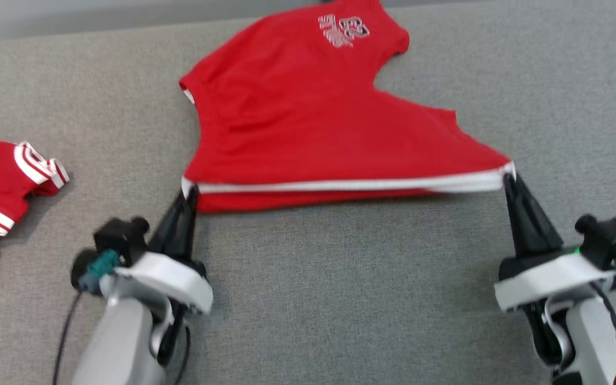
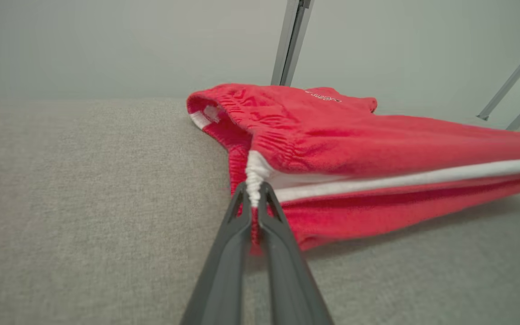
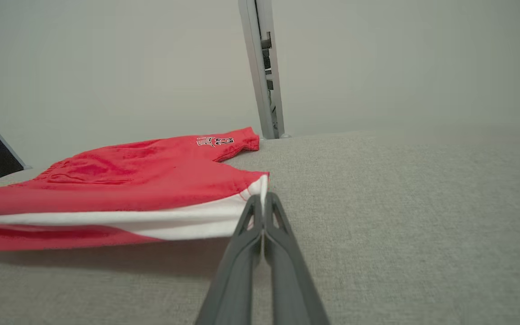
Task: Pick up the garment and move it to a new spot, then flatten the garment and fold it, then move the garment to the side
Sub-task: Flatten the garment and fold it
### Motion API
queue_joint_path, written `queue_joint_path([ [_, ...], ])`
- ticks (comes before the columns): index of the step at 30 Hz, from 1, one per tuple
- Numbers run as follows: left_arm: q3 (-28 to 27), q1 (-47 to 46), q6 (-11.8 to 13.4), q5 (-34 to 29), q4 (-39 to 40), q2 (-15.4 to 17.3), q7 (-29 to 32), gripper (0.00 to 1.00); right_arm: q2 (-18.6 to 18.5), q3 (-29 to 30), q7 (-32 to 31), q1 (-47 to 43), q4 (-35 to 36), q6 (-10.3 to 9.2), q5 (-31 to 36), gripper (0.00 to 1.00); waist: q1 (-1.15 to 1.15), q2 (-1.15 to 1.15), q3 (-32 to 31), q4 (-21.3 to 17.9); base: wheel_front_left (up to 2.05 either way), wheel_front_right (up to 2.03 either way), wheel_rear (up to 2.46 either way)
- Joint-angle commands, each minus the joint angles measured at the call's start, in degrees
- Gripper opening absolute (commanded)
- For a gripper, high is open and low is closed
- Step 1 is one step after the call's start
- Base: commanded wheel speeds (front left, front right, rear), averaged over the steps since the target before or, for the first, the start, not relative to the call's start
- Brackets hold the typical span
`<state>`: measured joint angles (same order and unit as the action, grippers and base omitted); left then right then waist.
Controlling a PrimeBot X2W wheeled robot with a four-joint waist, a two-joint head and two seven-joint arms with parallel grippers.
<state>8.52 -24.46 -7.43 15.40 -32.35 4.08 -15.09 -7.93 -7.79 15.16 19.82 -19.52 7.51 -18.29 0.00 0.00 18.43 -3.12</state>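
A pair of red shorts [image 1: 308,123] with a white side stripe and a small number print lies on the grey table [image 1: 340,278], its near edge lifted and pulled taut. My left gripper [image 1: 190,191] is shut on the near left corner, at the gathered waistband [image 2: 254,180]. My right gripper [image 1: 508,179] is shut on the near right corner, at the leg hem [image 3: 263,192]. The white stripe [image 1: 351,185] runs straight between the two grips. In the right wrist view the shorts [image 3: 120,180] stretch away to the left.
A second red garment with white trim [image 1: 3,187] lies bunched at the table's left edge. A grey metal post [image 3: 264,67] stands behind the table's far edge against a pale wall. Bare grey table surface lies near me and to the right.
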Motion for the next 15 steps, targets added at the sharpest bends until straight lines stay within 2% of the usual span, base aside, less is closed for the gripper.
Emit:
queue_joint_path([
  [1,0.13,2.37,0.06,-0.76,-0.01,-0.16,-0.09,0.0,-0.13,0.7,-0.01,-2.07,-0.15,-0.03,-0.74,0.0,0.0,0.0,-2.85,0.06,0.0,0.0,0.0],
  [7,2.54,12.74,-0.03,0.33,0.98,-0.88,-0.09,0.0,1.5,2.45,-0.02,-11.17,-0.73,-0.02,-1.84,0.0,0.0,0.0,-10.41,1.05,0.0,0.0,0.0],
  [15,3.61,20.72,-0.04,0.97,1.05,-0.99,-0.09,0.0,1.97,0.2,-0.02,-18.86,-1.41,-0.02,-1.93,0.0,0.0,0.0,-17.12,1.83,0.0,0.0,0.0],
])
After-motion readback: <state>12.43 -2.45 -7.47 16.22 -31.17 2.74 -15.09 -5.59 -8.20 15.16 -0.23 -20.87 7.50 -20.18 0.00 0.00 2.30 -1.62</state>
